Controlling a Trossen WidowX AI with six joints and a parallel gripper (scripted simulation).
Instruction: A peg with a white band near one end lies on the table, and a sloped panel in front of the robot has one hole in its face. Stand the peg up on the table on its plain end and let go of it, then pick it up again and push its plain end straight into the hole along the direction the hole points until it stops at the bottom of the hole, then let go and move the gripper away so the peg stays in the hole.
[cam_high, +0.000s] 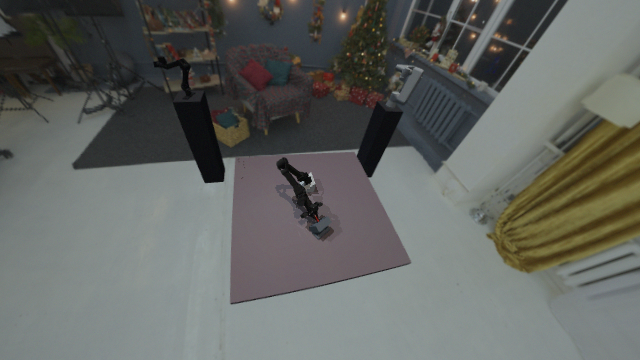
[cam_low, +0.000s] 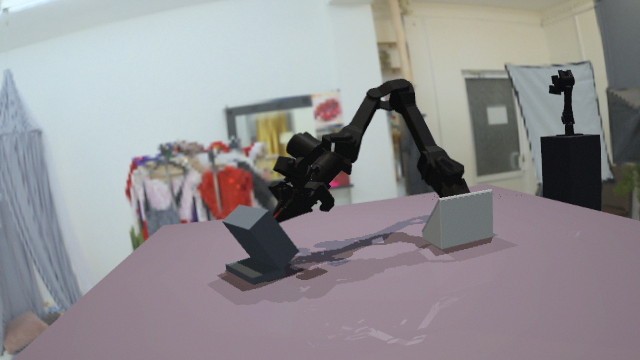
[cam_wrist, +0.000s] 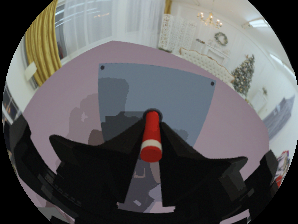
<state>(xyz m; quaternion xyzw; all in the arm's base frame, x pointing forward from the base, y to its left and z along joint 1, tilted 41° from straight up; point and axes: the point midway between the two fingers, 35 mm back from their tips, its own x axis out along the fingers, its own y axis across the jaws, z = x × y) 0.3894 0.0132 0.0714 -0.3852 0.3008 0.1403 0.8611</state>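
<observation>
Red with a white band, the peg (cam_wrist: 151, 135) (cam_high: 317, 218) (cam_low: 277, 213) sits in the grasp of the gripper (cam_wrist: 152, 124) (cam_high: 314, 216) (cam_low: 290, 212), its far end at the hole in the tilted grey-blue block (cam_wrist: 150, 87) (cam_high: 320, 226) (cam_low: 265, 237), left of centre in the exterior view.

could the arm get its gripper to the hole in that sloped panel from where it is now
Probably yes: the gripper already holds the red peg at the hole, with nothing visible blocking the panel's face.

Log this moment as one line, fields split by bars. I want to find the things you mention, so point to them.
gripper (cam_high: 317, 216) (cam_low: 278, 212) (cam_wrist: 152, 124): shut on red peg (cam_wrist: 151, 134) | plain end: at the hole in sloped panel (cam_high: 321, 225) (cam_low: 274, 241) (cam_wrist: 150, 82) | white band: outside | release: not yet
</observation>
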